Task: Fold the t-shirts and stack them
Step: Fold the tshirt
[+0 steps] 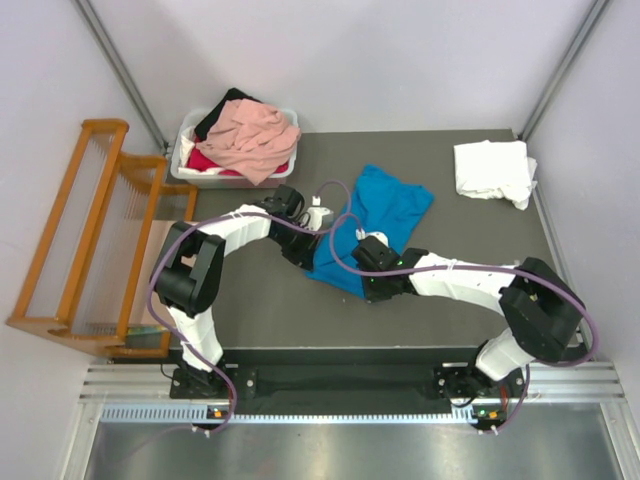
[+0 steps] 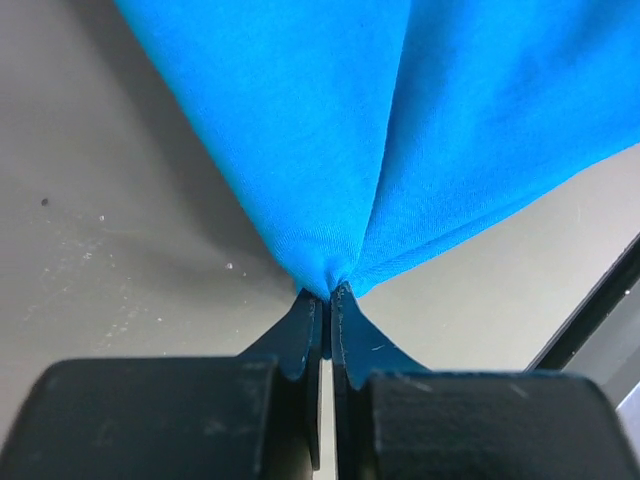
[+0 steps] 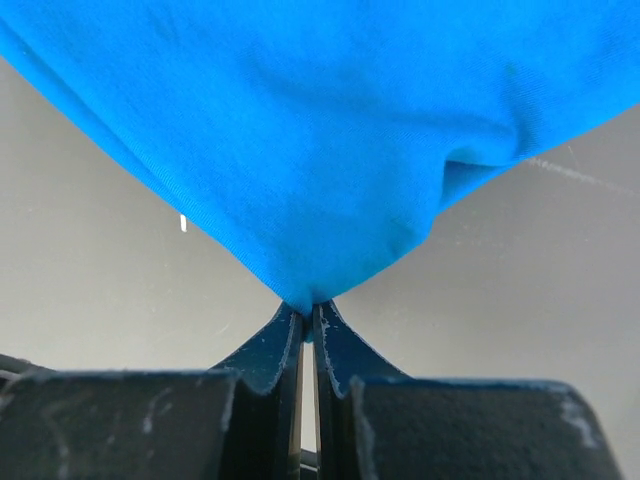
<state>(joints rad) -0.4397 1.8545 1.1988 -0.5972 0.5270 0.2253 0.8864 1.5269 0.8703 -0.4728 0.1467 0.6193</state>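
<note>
The blue t-shirt point(image 1: 392, 205) lies rumpled on the table point(image 1: 470, 240). It spreads away ahead of both grippers, with its near edge pinched at two spots. The left gripper point(image 2: 326, 300) has its jaws pressed together on a small peak of blue cloth, which fans out beyond the fingertips in two soft folds. The right gripper point(image 3: 308, 312) is clamped the same way on another tuck of that edge, just to the right of the left gripper. I cannot tell whether the pinched edge is clear of the table.

The cloth looks light and limp, so it should sag and bunch between the holds rather than keep a shape. Each pinch takes very little fabric and could slip under a hard pull. Holds well apart, at the hem corners or the shoulders, would probably let it hang flat; these two sit close together.

Both arms reach inward over the middle of the table with elbows bent outward. Their forearms are low and converging, and the fingers point mostly down at the cloth.

A white t-shirt point(image 1: 492, 170) rests well off to the right of the right gripper. A salmon-pink t-shirt point(image 1: 255, 135) is heaped in a tub point(image 1: 184, 165) far beyond and to the left of the left gripper.
</note>
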